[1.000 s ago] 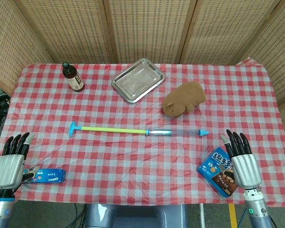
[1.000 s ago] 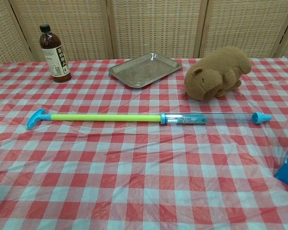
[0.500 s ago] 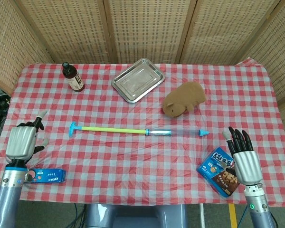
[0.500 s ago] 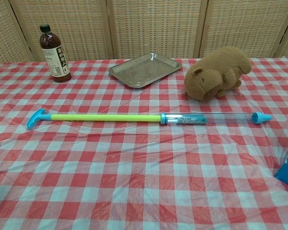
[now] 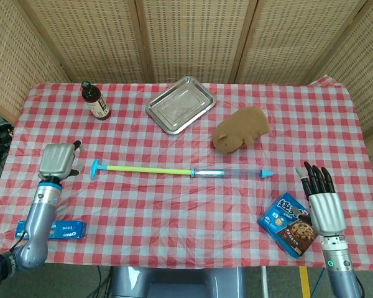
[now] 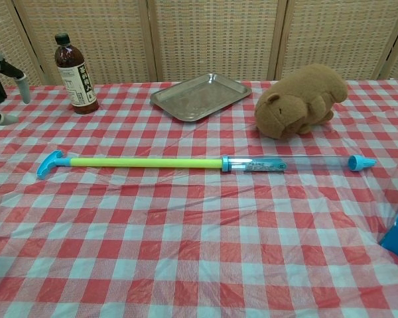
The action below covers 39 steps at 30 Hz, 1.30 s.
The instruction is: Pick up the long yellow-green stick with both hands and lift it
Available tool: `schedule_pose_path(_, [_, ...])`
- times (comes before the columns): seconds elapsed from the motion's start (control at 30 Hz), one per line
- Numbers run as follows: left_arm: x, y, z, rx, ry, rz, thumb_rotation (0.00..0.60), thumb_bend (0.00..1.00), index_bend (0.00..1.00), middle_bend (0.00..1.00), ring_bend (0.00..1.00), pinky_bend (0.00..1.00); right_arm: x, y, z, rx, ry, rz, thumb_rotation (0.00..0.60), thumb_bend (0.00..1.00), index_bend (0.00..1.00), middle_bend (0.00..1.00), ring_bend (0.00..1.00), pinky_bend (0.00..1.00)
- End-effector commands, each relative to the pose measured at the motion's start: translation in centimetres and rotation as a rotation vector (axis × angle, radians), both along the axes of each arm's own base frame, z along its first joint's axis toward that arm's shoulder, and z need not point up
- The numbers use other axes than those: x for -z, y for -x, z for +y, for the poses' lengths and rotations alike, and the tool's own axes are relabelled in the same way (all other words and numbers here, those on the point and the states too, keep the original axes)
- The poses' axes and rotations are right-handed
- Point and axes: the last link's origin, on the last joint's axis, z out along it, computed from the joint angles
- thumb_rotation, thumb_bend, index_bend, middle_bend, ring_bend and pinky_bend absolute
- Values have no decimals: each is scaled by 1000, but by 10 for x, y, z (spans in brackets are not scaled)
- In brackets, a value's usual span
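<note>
The long stick (image 5: 149, 169) lies flat across the middle of the table. It has a yellow-green left half, a clear right half and blue ends, and nothing touches it. The chest view shows the stick (image 6: 146, 162) lying crosswise. My left hand (image 5: 57, 160) hovers just left of the stick's blue T-shaped end, back of the hand upward and holding nothing. In the chest view the left hand (image 6: 0, 83) shows at the upper left edge with fingers apart. My right hand (image 5: 323, 202) is at the table's front right, fingers stretched out and empty, well short of the stick's right tip.
A dark sauce bottle (image 5: 95, 100) stands at the back left. A steel tray (image 5: 180, 104) and a brown plush animal (image 5: 242, 127) lie behind the stick. A blue Oreo box (image 5: 65, 230) is near the front left edge, a blue cookie box (image 5: 289, 226) beside my right hand.
My left hand has sunk slightly and moved from the front left edge forward and right, toward the stick's left end. The right hand has drifted slightly back. The stick has not moved.
</note>
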Motion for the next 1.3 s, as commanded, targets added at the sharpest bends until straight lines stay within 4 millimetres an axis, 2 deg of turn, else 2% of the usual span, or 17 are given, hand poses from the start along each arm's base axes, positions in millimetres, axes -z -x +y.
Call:
schedule_pose_path(0.03, [20,-6,16,-18,44,9,600,318,417,874,822,745,-1,1,-2,6,3,0,600,0,48,0,0,0])
schedule_pose_path(0.33, [50,-7,28,-48,103,42,600,317,474,874,822,745,-1,5,-3,24,6,0,600,0,48,0,0,0])
schedule_pose_path(0.47, [61,-4,31,-66,123,50,600,318,469,874,822,745,-1,6,-2,30,8,-2,600,0,47,0,0,0])
schedule_pose_path(0.73, [75,1,34,-78,147,76,600,317,452,874,822,745,-2,6,-2,33,8,-11,600,0,47,0,0,0])
schedule_pose_path(1.07, [95,-5,37,-72,180,84,600,317,466,874,822,745,-5,7,-3,40,14,-27,600,0,50,0,0,0])
schedule_pose_path(1.3, [100,-6,41,-78,181,94,600,318,478,874,822,745,-6,8,-3,41,14,-36,600,0,51,0,0,0])
